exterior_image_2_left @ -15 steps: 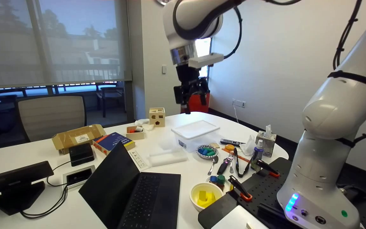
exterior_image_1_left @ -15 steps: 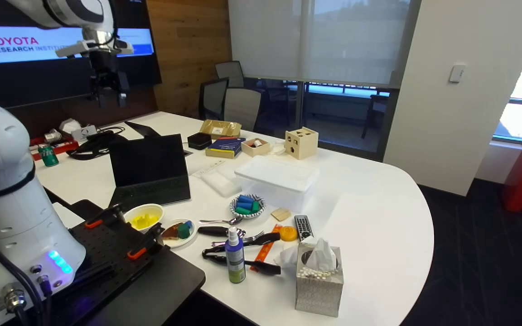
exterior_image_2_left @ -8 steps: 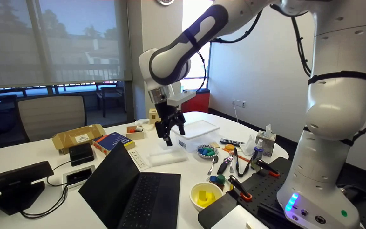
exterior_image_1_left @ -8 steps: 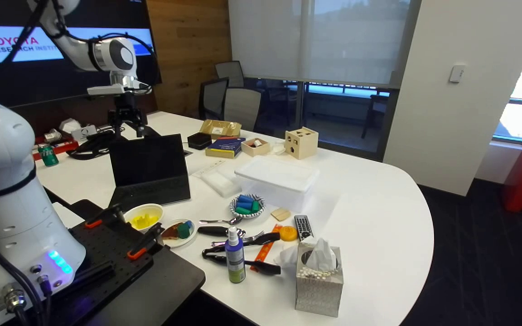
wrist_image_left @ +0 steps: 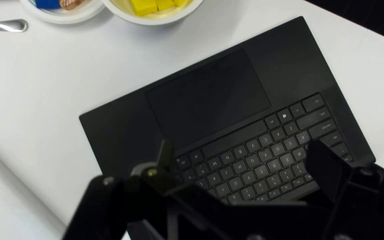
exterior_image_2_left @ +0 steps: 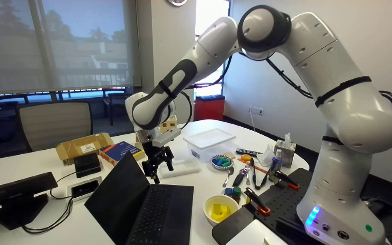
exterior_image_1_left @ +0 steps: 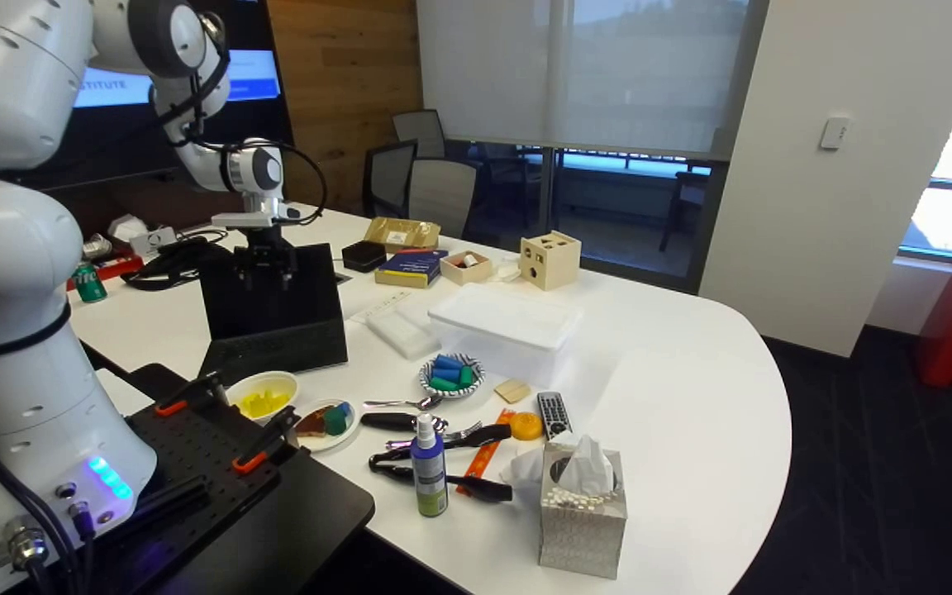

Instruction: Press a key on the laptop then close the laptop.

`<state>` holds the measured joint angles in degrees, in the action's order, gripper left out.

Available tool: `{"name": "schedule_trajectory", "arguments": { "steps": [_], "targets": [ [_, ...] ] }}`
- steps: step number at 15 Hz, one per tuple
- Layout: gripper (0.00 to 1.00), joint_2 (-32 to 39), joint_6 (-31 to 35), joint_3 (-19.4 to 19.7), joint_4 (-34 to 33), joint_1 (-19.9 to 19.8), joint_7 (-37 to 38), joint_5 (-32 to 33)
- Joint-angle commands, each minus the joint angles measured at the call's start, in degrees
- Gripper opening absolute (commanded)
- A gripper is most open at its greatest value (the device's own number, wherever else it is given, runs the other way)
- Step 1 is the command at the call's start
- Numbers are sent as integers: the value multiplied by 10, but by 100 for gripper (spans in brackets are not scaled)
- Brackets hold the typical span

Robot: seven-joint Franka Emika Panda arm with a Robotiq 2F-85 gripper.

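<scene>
The thin black laptop stands open on the white table in both exterior views, its dark screen tilted back. In the wrist view the laptop shows its touchpad and keyboard below my gripper, with the letters upside down. My gripper is open and empty, its two fingers apart over the keyboard; they hide some keys. In an exterior view the gripper appears in front of the screen. It also shows pointing down near the hinge and far side edge of the laptop. I see no contact with the keys.
A bowl with yellow pieces and a plate with colored blocks stand close to the laptop's front. A clear plastic box with a white lid, a power strip and a desk phone or small display are nearby.
The arm has reached outward and come down, bringing my gripper from high above the table to close over the laptop. The gripper stays open. The laptop has not moved.
</scene>
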<state>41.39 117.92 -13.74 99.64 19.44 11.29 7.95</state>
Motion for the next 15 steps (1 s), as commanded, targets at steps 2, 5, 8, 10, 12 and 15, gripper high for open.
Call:
{"name": "schedule_trajectory", "arguments": {
  "steps": [2, 5, 8, 10, 12, 15],
  "targets": [
    [66, 149, -31, 20, -173, 28, -39, -14],
    [40, 224, -55, 20, -265, 34, -58, -23],
    [18, 284, -93, 24, -353, 42, -61, -27],
    [3, 328, -125, 14, -418, 41, -52, -21],
    [0, 357, -150, 15, -462, 47, -50, -18],
    [0, 387, -168, 31, -496, 59, -54, -30]
  ]
}}
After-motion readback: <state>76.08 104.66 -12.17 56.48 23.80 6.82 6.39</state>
